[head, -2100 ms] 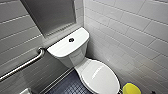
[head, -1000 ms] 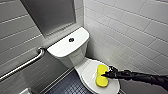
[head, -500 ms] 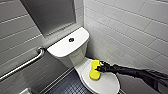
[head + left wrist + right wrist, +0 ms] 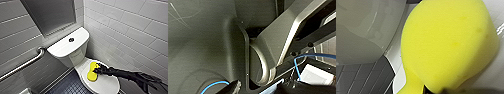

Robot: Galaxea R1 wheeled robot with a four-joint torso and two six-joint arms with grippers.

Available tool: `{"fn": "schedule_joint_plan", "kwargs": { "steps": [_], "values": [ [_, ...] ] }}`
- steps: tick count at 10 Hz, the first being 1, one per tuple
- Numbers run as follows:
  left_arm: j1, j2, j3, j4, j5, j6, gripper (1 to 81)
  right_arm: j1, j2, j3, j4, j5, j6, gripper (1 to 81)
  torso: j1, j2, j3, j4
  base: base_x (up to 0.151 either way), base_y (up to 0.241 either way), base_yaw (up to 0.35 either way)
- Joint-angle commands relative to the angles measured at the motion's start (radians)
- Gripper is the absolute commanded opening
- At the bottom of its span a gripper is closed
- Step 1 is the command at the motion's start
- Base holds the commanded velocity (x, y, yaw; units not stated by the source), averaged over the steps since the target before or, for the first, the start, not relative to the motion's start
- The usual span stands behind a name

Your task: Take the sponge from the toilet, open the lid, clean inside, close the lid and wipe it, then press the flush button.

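While the right end effector (image 4: 96,71) grips the yellow sponge (image 4: 92,72) at its pinched middle, the sponge sits over the rear part of the closed lid (image 4: 105,83), on the side nearest the tank. I can't tell whether the sponge touches the lid. In the right wrist view the sponge (image 4: 448,45) is seen close up, with white ceramic beside it and dark floor tiles (image 4: 361,77) beyond. The right arm (image 4: 130,75) comes in low from the right, along the white tiled wall (image 4: 130,32). The toilet (image 4: 75,58) stands in the corner. The flush button (image 4: 71,39) sits mid tank cover (image 4: 62,46), well apart from the sponge. A metal grab bar (image 4: 23,65) runs along the left wall, and a grey panel (image 4: 50,15) hangs above the tank. The left wrist view looks at the robot's own dark housing and blue cable (image 4: 308,57). Left end effector state: can't tell.
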Motion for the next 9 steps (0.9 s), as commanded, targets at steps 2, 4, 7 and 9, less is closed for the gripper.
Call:
{"fn": "schedule_joint_plan", "kwargs": {
  "steps": [2, 4, 7, 9],
  "values": [
    [0.02, -0.008, 0.016, -0.009, 0.097, 0.001, 81.1, 0.022, -0.039, 0.031, -0.003, 0.045, 0.01, 1.0, 0.0, 0.0, 0.0, 0.0, 0.0, 0.0, 0.0],
    [0.022, -0.005, 0.016, -0.009, 0.097, 0.001, 81.1, -0.01, -0.163, 0.184, -0.006, 0.047, 0.025, 1.0, 0.0, 0.0, 0.0, 0.0, 0.0, 0.0, 0.0],
    [0.022, -0.003, 0.016, -0.006, 0.099, 0.003, 81.1, -0.093, -0.329, 0.319, -0.004, 0.095, 0.027, 1.0, 0.0, 0.0, 0.0, 0.0, 0.0, 0.0, 0.0],
    [0.022, -0.006, 0.018, -0.006, 0.099, 0.003, 81.1, -0.167, -0.402, 0.335, -0.003, 0.155, 0.027, 1.0, 0.0, 0.0, 0.0, 0.0, 0.0, 0.0, 0.0]
  ]
}}
